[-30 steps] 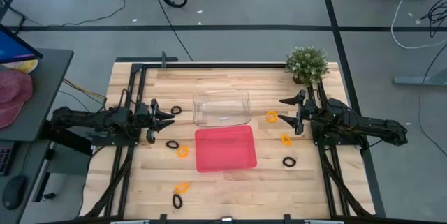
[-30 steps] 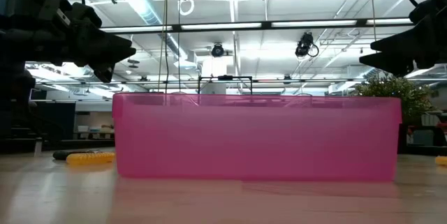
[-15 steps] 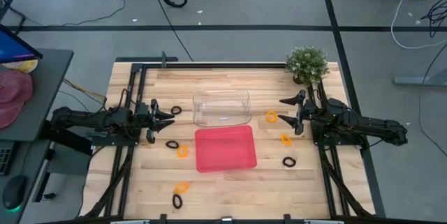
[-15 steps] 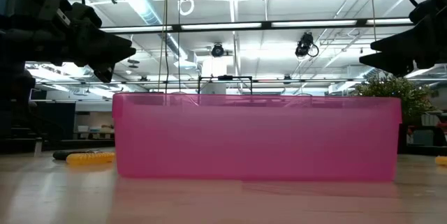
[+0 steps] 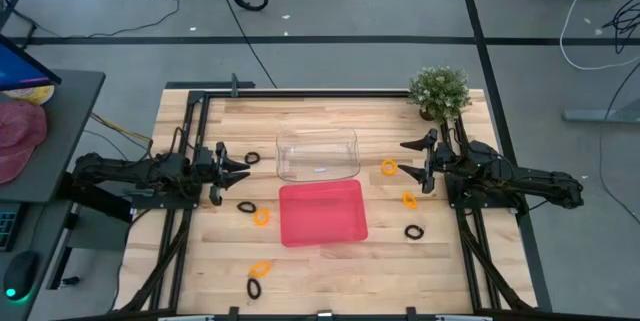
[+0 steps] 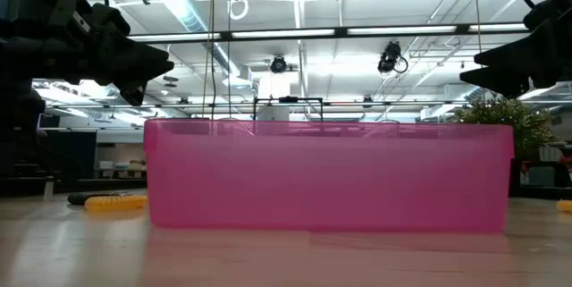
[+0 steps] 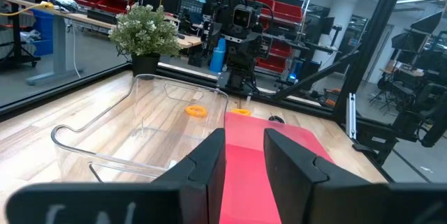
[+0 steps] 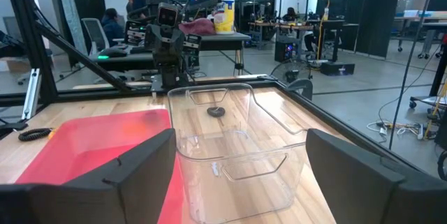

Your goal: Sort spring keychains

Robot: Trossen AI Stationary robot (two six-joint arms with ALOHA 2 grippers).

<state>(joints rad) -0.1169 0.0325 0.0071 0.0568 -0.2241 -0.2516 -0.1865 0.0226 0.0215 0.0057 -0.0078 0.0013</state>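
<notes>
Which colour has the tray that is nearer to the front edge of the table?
The tray is pink, and the high view shows it best.

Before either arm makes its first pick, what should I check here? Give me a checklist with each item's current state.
1. Clear tray empty: ok.
2. Pink tray empty: ok.
3. Keychains unsorted on the table, including an orange keychain and a black keychain: ok.
4. Left gripper empty, fingers narrowly apart: ok.
5. Right gripper empty, fingers wide open: ok.
6. Potted plant off the right arm's path: cannot tell.
</notes>
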